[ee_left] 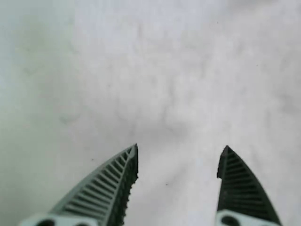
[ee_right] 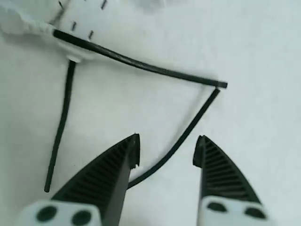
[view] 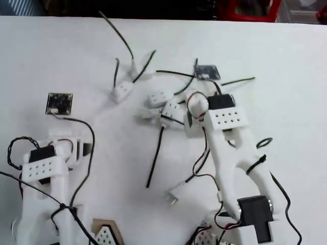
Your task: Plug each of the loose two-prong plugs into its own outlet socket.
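Several white plugs and outlet sockets with short black cords lie in a cluster at mid-table: one socket [view: 122, 92], another [view: 158, 98] and a third [view: 171, 109]. A loose two-prong plug [view: 173, 194] lies apart, nearer the front edge. My right gripper [ee_right: 167, 150] is open just beside the cluster, low over the table, and a thin black cord [ee_right: 188, 129] runs between its fingers. A white socket block [ee_right: 80, 21] with slots lies just beyond it. My left gripper [ee_left: 181, 155] is open over bare table at the front left, holding nothing.
A small dark circuit board [view: 60, 103] lies near the left arm [view: 43, 168], and another board [view: 207, 72] sits behind the cluster. Loose black cords [view: 156, 155] trail across the centre. The right arm [view: 230, 148] stretches from the front right.
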